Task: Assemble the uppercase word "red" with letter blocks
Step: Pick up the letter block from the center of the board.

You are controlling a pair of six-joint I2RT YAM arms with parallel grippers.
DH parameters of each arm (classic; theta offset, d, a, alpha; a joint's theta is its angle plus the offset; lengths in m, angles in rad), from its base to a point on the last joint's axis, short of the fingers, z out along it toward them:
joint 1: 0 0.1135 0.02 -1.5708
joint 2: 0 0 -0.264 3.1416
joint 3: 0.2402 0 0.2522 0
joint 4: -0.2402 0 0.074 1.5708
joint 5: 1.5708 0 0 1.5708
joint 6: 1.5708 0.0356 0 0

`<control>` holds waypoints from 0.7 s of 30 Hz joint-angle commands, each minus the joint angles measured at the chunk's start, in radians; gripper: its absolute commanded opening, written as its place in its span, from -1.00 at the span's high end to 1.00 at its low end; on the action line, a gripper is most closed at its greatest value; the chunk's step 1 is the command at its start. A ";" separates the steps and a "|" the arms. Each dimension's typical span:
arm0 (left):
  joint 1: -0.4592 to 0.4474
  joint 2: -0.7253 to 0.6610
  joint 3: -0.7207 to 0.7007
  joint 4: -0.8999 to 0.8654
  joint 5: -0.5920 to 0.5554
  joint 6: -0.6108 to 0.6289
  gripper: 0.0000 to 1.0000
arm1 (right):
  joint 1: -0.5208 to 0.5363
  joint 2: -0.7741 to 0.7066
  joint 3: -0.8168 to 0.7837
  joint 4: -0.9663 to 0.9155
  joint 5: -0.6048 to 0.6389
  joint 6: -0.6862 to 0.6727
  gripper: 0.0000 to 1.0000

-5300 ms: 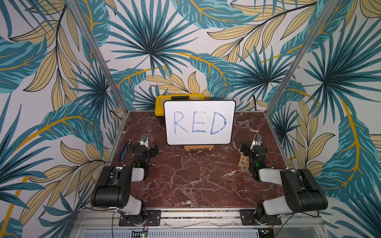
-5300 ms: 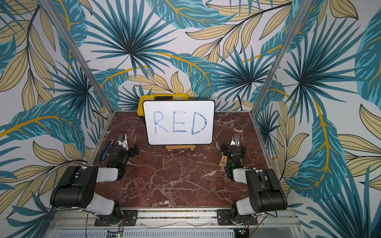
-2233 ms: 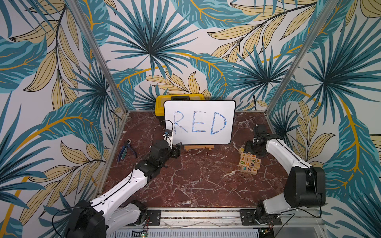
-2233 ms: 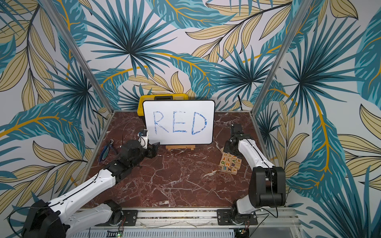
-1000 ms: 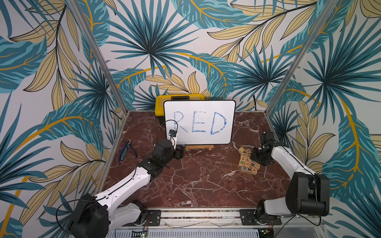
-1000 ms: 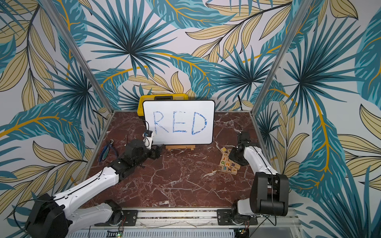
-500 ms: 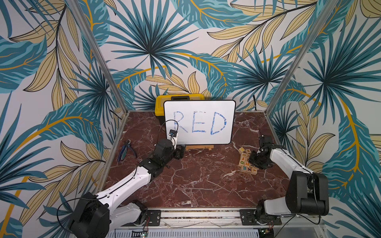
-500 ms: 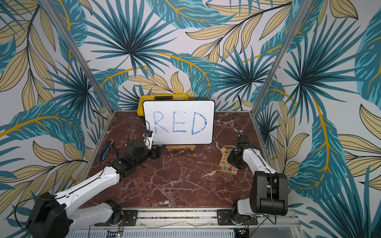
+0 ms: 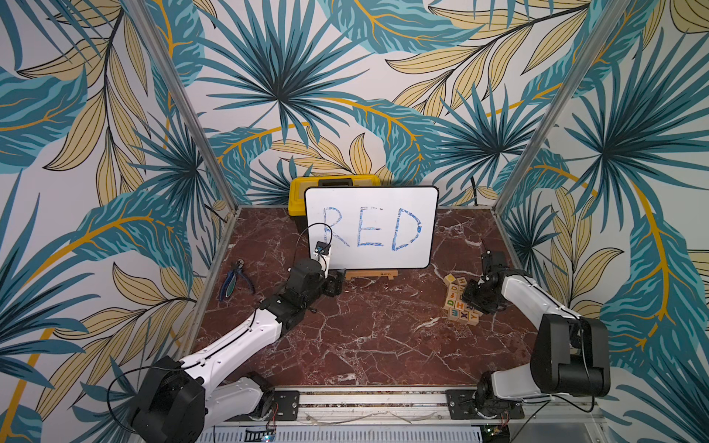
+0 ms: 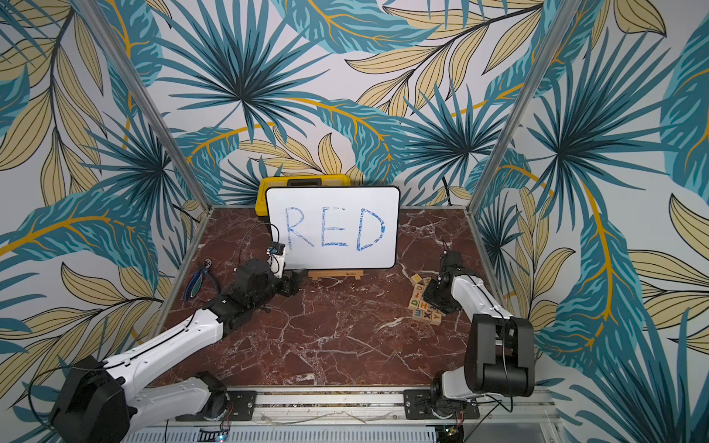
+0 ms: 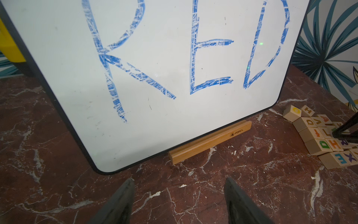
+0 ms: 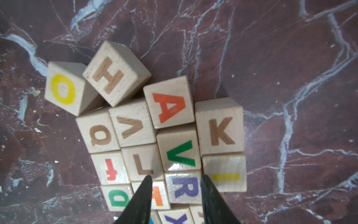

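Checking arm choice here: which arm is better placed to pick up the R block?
Right. The right gripper hangs over the block pile, its jaws straddling the R block. The left gripper sits empty by the whiteboard, well away from the pile.

The desk (image 9: 364,345) is red-brown marble with white veins. On it a white board (image 9: 372,230) stands in a wooden holder (image 9: 371,274). A yellow box (image 9: 297,199) is behind the board, blue-handled pliers (image 9: 234,282) at its left, and a cluster of letter blocks (image 9: 456,303) at its right.

The left gripper (image 11: 178,182) reaches forward, held well above the desk, jaws apart. The right gripper (image 12: 175,177) points down, jaws seemingly parted too.
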 commanded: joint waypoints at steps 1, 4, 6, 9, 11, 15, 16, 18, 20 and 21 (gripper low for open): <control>0.006 -0.009 0.003 0.011 -0.001 0.018 -0.47 | -0.014 0.011 -0.033 -0.004 0.024 0.008 0.13; 0.006 -0.009 0.003 0.011 0.001 0.018 -0.47 | -0.027 0.002 -0.043 -0.004 0.030 0.013 0.12; 0.006 -0.009 0.003 0.012 0.002 0.019 -0.47 | -0.028 0.001 -0.041 -0.009 0.035 0.013 0.12; 0.006 -0.012 0.003 0.012 0.004 0.019 -0.47 | -0.030 -0.012 -0.036 -0.018 0.053 0.010 0.10; 0.006 -0.012 0.001 0.011 0.004 0.018 -0.47 | -0.031 -0.019 -0.032 -0.019 0.033 0.002 0.07; 0.006 -0.006 0.006 0.012 0.007 0.014 -0.47 | -0.030 -0.035 -0.022 -0.038 0.019 -0.008 0.07; 0.006 -0.004 0.007 0.012 0.008 0.013 -0.47 | -0.029 -0.042 -0.021 -0.042 0.021 -0.011 0.07; 0.006 0.002 0.010 0.013 0.009 0.013 -0.47 | -0.029 -0.051 -0.025 -0.046 0.015 -0.012 0.08; 0.006 0.007 0.013 0.013 0.011 0.013 -0.47 | -0.023 -0.048 -0.033 -0.044 0.004 -0.009 0.09; 0.006 0.009 0.013 0.013 0.013 0.011 -0.47 | -0.017 -0.042 -0.041 -0.044 0.004 -0.009 0.10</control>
